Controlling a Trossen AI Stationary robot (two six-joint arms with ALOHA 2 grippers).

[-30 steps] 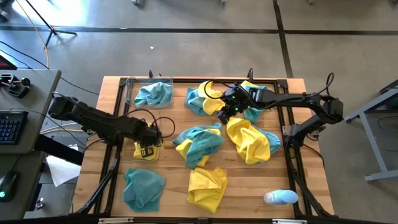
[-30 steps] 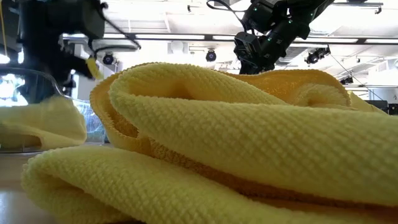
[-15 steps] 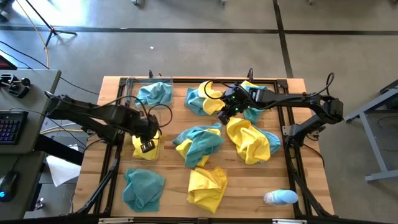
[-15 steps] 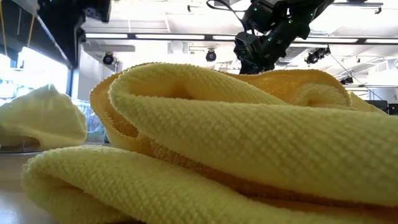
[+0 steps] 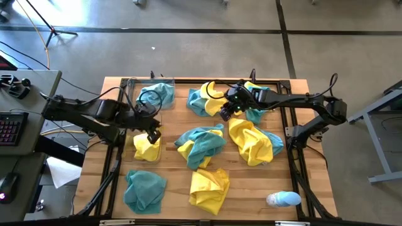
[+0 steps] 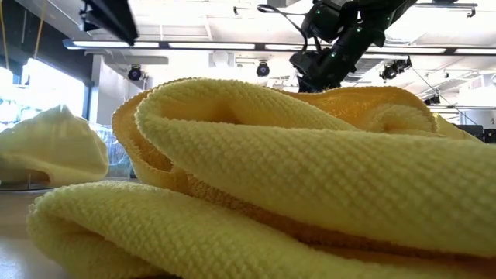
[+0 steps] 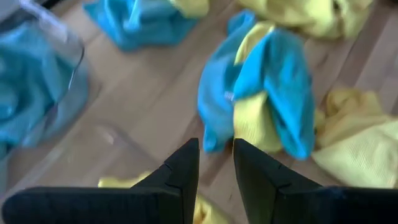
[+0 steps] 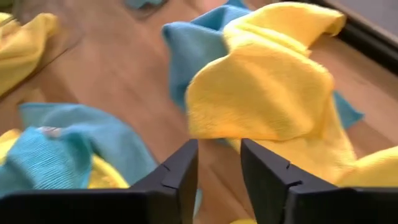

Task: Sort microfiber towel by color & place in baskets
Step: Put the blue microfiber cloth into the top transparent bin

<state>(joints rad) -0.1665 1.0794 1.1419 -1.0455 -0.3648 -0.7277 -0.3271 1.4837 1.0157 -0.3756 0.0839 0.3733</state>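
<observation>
Stock count, high view. Sorted: one teal towel in the upper-left basket; one yellow towel in the basket below it. Outstanding: mixed heaps at centre, upper centre and centre right; single teal lower left; single yellow bottom centre. My left gripper, above the yellow basket: fingers narrowly apart, empty. My right gripper, upper centre: fingers slightly apart, holding nothing

Robotics lab or workshop. Bare grey concrete floor with dark seams around a wooden desk framed by black rails. Keyboard and mouse on side bench. Strip lights on open industrial ceiling.
</observation>
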